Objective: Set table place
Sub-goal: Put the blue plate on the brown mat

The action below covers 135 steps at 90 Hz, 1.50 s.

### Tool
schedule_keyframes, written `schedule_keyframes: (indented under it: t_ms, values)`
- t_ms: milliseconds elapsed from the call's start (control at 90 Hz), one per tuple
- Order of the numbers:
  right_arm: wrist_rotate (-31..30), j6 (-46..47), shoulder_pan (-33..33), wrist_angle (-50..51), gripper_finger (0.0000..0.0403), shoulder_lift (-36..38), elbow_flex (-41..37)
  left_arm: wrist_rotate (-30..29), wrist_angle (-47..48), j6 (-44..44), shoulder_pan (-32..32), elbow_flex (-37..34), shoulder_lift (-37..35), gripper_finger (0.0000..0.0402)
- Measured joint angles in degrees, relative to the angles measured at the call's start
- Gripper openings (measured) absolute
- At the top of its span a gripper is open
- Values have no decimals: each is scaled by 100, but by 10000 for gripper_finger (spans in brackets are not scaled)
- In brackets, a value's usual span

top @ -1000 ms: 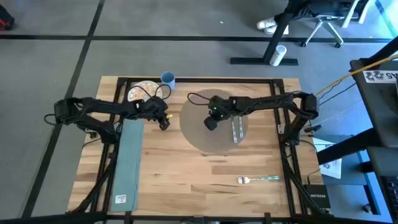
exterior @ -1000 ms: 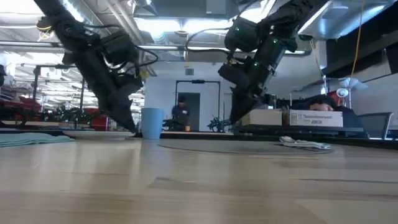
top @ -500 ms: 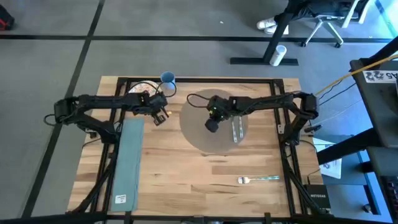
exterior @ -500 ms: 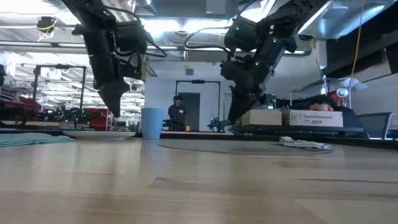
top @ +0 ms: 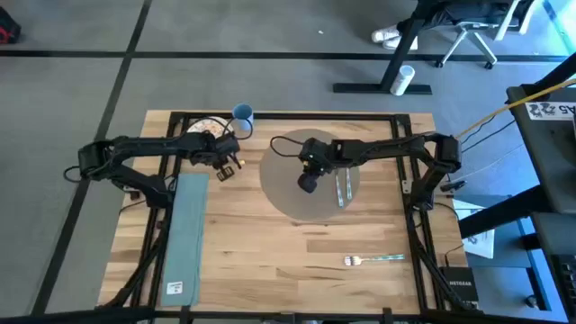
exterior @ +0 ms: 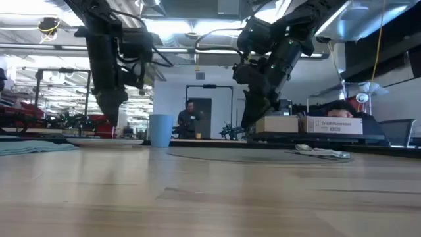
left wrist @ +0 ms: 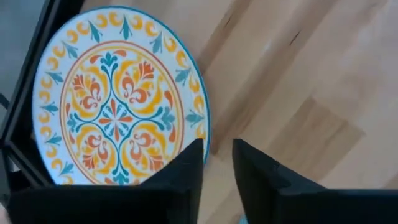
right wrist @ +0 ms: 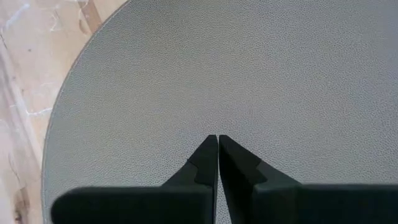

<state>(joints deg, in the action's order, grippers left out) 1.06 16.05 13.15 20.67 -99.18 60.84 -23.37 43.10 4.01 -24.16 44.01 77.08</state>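
Right now I'm hovering the left gripper (left wrist: 216,163) just above the patterned plate (left wrist: 118,98) at the table's (top: 270,261) far left corner, fingers only narrowly parted with nothing between them. Risk: that gap looks wide enough to take the plate rim, but if I'm dropping askew I'm likely pushing the plate toward the black frame edge, or knocking the blue cup (top: 242,113) standing just beside it at the far edge. The round placemat (top: 319,198) is lying near the table's middle, toward the far side, and my right gripper (right wrist: 217,149) is hanging over it with fingers pressed together, empty. That arm is sitting in the plate's likely landing spot; I'm judging a collision if both move at once. A knife-like utensil (top: 343,186) is lying on the mat's right part, also crowding it. Teal napkin (top: 186,234) is running along the left edge, fork (top: 371,260) near the near right side.
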Motion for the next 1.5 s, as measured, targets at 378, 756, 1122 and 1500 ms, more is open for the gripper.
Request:
schedule_keyframes:
  t_ms: [378,756,1122,1500]
  values:
    - [8,4,-2,-99,0,0,0,-405,-46,-109,-68,-234,612,142]
    - [8,7,-7,-120,0,0,0,-469,-71,-255,-458,-234,1063,142]
    - [8,5,-7,-119,0,0,0,-638,-41,-661,-465,-236,1193,18]
    - [8,6,-7,-121,0,0,0,-743,386,-279,51,-178,1152,1]
